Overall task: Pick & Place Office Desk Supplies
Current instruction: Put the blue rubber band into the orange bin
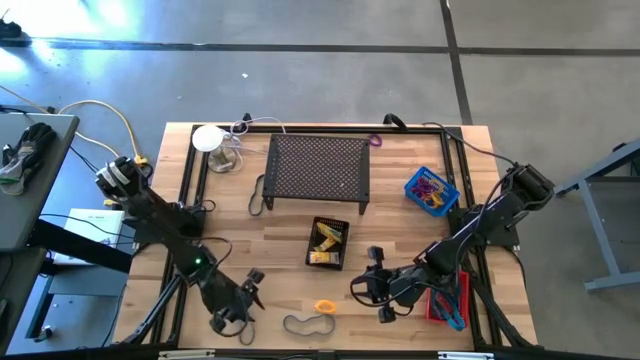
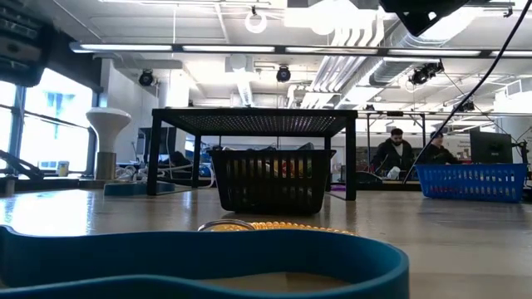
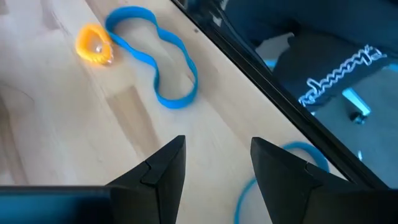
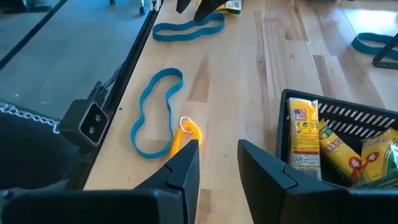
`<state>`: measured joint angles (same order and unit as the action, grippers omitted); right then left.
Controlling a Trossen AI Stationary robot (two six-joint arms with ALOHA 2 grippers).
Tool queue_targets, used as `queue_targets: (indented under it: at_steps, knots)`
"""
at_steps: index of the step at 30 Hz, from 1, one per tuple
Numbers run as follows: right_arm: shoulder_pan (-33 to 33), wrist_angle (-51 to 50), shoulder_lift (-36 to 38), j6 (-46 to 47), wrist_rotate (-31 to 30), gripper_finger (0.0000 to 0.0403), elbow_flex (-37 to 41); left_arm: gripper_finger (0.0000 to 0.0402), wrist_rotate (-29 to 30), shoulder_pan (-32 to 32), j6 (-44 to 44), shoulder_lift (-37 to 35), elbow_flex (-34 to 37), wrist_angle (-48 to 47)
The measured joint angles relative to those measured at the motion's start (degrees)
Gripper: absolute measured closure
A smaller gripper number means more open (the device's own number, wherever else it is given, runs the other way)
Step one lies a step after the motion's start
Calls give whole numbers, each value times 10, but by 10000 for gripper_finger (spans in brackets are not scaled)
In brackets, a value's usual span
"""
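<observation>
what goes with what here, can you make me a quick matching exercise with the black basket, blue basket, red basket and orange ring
Things:
1. black basket
2. blue basket
3. red basket
4. orange ring

Places:
a. beside a rubber-band loop at the table's near edge
b. under the right arm
c. middle of the table, holding yellow packets
d. right of the black stand

Pairs: 1-c, 2-d, 3-b, 4-a

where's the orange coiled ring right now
In the high view the orange coiled ring lies near the table's front edge, about midway between the two grippers, just beside the rubber band loop and in front of the black basket of yellow packets.
</observation>
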<state>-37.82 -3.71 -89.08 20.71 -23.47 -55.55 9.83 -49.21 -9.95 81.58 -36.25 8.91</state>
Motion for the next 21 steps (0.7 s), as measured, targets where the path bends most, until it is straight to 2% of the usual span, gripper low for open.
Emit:
queue_targets:
  at_steps: [6,9,13,21]
  knots:
    - [1,6,0,7,-5,306,0,227,0,-35,-22,0,0,-23]
    - [1,18,0,6,-6,306,0,227,0,-48,-26,0,0,-75]
    - [1,28,0,5,-6,306,0,227,6,-58,-78,0,0,-135]
    - [1,27,0,21,-6,306,0,227,29,-55,-75,0,0,-143]
